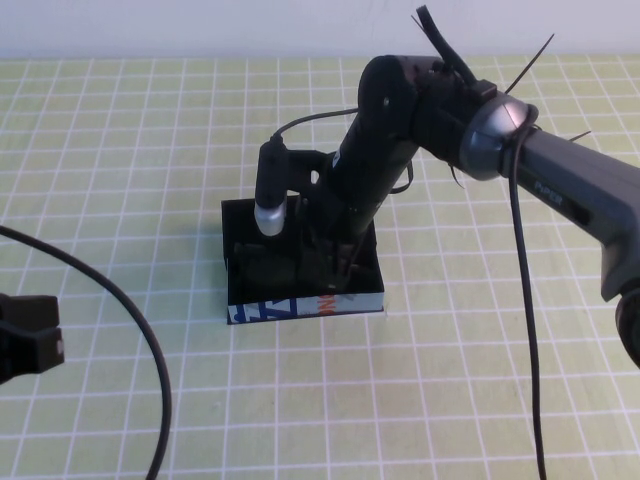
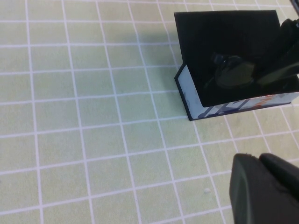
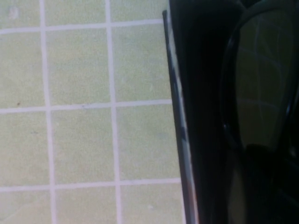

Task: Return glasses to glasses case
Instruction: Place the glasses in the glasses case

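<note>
The glasses case (image 1: pixel 300 308) lies open at the table's middle, its white-blue printed edge towards me. My right gripper (image 1: pixel 340 268) reaches down inside it. In the left wrist view the glasses (image 2: pixel 233 74) sit tilted inside the case (image 2: pixel 189 91), one greenish lens showing, with the right gripper (image 2: pixel 286 58) right beside them. The right wrist view shows a lens (image 3: pixel 261 79) very close and the case wall (image 3: pixel 180 126). In the high view my arm partly hides the glasses. My left gripper (image 1: pixel 30 335) is shut and empty at the near left, and also shows in its own wrist view (image 2: pixel 259 157).
A green mat with a white grid (image 1: pixel 150 150) covers the table. A black cable (image 1: pixel 140 340) curves across the near left. The right arm's cable (image 1: pixel 525 330) hangs down at the right.
</note>
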### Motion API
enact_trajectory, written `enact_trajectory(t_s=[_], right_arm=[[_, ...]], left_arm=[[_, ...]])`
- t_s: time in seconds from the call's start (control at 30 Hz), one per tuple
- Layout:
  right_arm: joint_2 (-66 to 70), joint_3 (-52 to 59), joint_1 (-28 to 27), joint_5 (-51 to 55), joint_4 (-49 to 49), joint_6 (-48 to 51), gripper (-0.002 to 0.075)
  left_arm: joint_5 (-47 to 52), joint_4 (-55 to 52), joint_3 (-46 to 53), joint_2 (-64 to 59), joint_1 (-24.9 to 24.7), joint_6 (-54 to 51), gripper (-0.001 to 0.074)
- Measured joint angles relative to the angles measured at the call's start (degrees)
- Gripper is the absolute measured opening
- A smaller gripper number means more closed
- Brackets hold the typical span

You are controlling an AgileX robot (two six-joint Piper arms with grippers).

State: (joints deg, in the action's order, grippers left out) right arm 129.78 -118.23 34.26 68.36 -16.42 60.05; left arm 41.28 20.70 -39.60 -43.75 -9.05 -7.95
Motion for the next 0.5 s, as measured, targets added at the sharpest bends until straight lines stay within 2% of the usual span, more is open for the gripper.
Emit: enact_trajectory(t_s=[0.13, 0.37, 0.5], right_arm=[[0.00, -0.08, 0.00, -0.71, 0.00, -1.04, 0.0060], [0.00, -0.23, 0.00, -1.89, 0.00, -4.84, 0.0246], [0.00, -1.92, 0.00, -2.04, 0.00, -7.78, 0.0267]], left_arm=[[0.00, 0.11, 0.00, 0.00, 0.00, 0.44, -0.0004], [0.00, 0.36, 0.00, 0.00, 0.00, 0.65, -0.0004], [0.00, 0.46, 0.00, -0.15, 0.00, 0.47, -0.0004]])
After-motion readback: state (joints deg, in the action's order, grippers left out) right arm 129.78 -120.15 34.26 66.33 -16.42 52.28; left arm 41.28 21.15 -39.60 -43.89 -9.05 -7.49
